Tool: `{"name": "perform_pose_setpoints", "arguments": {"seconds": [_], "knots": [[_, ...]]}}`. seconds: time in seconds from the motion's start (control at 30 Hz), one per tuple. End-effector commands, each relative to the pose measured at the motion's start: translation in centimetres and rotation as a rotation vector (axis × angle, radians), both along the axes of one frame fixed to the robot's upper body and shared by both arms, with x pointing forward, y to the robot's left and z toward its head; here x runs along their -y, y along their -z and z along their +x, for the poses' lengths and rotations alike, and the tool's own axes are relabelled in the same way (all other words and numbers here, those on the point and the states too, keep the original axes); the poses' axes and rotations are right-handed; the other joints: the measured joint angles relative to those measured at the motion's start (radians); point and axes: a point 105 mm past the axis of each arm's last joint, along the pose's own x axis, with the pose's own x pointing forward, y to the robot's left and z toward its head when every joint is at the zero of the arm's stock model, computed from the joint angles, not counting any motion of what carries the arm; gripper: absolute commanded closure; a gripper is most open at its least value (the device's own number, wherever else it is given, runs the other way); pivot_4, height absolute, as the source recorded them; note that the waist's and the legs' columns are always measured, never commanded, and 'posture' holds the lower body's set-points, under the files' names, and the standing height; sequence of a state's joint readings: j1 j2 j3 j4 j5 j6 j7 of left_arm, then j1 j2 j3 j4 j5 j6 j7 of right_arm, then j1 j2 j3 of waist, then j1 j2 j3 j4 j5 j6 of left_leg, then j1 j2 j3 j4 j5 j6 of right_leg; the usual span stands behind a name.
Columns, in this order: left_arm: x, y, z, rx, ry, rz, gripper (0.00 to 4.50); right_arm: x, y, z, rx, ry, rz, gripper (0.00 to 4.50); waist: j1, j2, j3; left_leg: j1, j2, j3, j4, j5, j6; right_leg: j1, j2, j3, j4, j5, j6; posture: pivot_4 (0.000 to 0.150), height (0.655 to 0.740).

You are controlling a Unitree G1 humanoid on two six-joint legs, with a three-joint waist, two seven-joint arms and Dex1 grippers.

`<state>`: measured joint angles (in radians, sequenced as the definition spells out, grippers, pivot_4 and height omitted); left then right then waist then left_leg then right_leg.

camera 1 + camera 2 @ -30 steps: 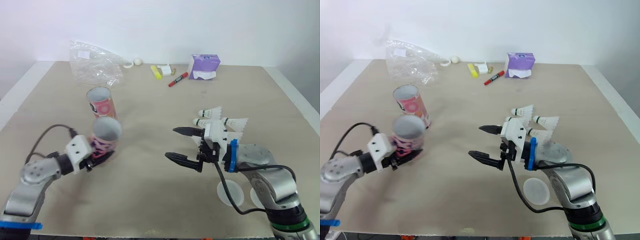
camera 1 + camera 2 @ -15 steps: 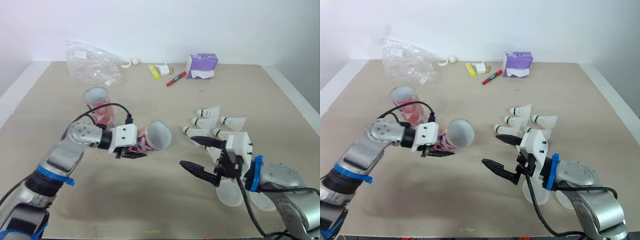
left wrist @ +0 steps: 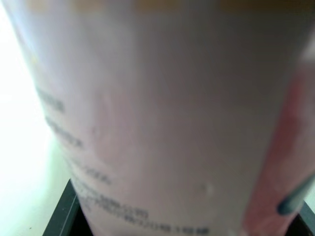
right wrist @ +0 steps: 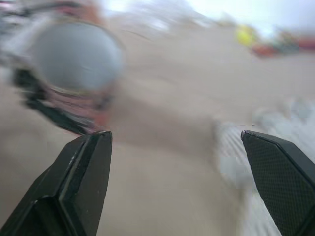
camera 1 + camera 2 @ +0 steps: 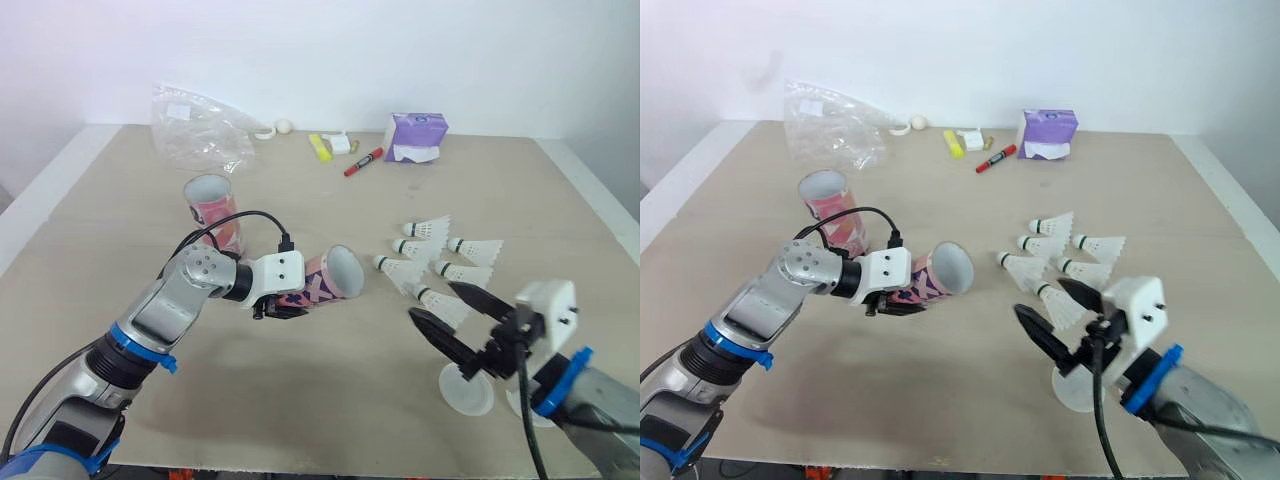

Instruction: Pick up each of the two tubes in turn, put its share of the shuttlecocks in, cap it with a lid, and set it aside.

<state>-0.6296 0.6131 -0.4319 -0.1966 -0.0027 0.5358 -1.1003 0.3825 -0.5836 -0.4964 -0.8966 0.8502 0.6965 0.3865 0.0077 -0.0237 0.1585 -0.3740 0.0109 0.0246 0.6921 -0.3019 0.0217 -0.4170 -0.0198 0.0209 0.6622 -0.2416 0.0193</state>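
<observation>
Fig.: tube no. 1 brought to loading pose. L gripper [image 5: 298, 295], fingers clamped on the pink tube [image 5: 325, 280], holds it clear of the table [image 5: 300, 400] near centre. The tube lies almost level w/ its open mouth turned toward the six shuttlecocks [image 5: 405, 268], which lie in a loose cluster on the robot's right. One sec. ago this tube is far to the robot's left, mouth upward, just beside the second tube [image 5: 213, 210]; that one stands upright, untouched. R gripper [image 5: 432, 302], fingers wide apart & empty, is now drawn back toward the robot, tips over the nearest shuttlecock [image 5: 447, 309]; one sec. ago it hangs nearer centre, left of the cluster. Head camera has shifted too, so part of the apparent displacement is view change. R wrist view: tube mouth ahead, beyond the left-hand fingertip. Two white lids [image 5: 468, 392] lie flat near the R arm, unused. Meaning: the mouth is near the cluster but apart from it, and no shuttlecock is seen inside, so filling, capping & setting aside all remain for both tubes. Probable next step: R gripper closes on the near shuttlecock & feeds it in.
</observation>
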Motion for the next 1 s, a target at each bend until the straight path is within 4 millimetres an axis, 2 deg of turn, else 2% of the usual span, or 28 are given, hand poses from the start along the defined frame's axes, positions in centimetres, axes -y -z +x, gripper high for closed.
{"name": "perform_pose_setpoints", "arguments": {"seconds": [0.03, 0.17, 0.37, 0.67, 1.0], "knots": [[0.3, 1.3, -0.7, -0.056, 0.002, 0.030, 2.12, 1.0, -0.4, -0.8, -0.014, 0.103, -0.005, 0.00, 0.000, 0.001, -0.001, 0.000, 0.000, 0.000, 0.000, 0.000, 0.000, 0.000, 0.000, 0.000, 0.000, 0.000, 0.000, 0.150, 0.7400], [0.5, 1.2, -0.9, -0.072, 0.003, 0.027, 2.12, 1.4, 1.3, -1.0, -0.105, 0.141, 0.020, 0.00, 0.000, 0.002, -0.002, 0.002, 0.000, 0.001, 0.000, 0.000, 0.000, 0.001, 0.002, 0.001, 0.000, 0.000, 0.000, 0.150, 0.7400], [1.1, 0.9, -1.8, -0.124, 0.012, 0.021, 2.12, 0.8, 3.2, 0.3, -0.171, 0.132, 0.045, 0.00, -0.001, 0.002, -0.002, 0.001, 0.000, 0.002, 0.000, 0.000, 0.001, 0.000, 0.002, 0.002, 0.000, 0.000, 0.001, 0.150, 0.7400], [1.3, 0.7, -2.3, -0.122, 0.001, 0.008, 2.12, 1.0, 4.4, 2.7, -0.208, 0.168, 0.094, 0.00, 0.000, 0.002, -0.002, -0.001, -0.002, 0.002, -0.001, -0.003, 0.004, -0.001, 0.000, 0.002, 0.000, -0.004, 0.002, 0.150, 0.7400], [1.4, 0.9, -2.6, -0.129, -0.015, -0.005, 2.12, 0.5, 4.9, 3.7, -0.227, 0.171, 0.076, 0.00, 0.000, 0.002, -0.002, -0.001, -0.006, 0.001, -0.001, -0.003, 0.005, -0.001, -0.004, 0.002, 0.000, -0.003, 0.002, 0.150, 0.7400]]}}
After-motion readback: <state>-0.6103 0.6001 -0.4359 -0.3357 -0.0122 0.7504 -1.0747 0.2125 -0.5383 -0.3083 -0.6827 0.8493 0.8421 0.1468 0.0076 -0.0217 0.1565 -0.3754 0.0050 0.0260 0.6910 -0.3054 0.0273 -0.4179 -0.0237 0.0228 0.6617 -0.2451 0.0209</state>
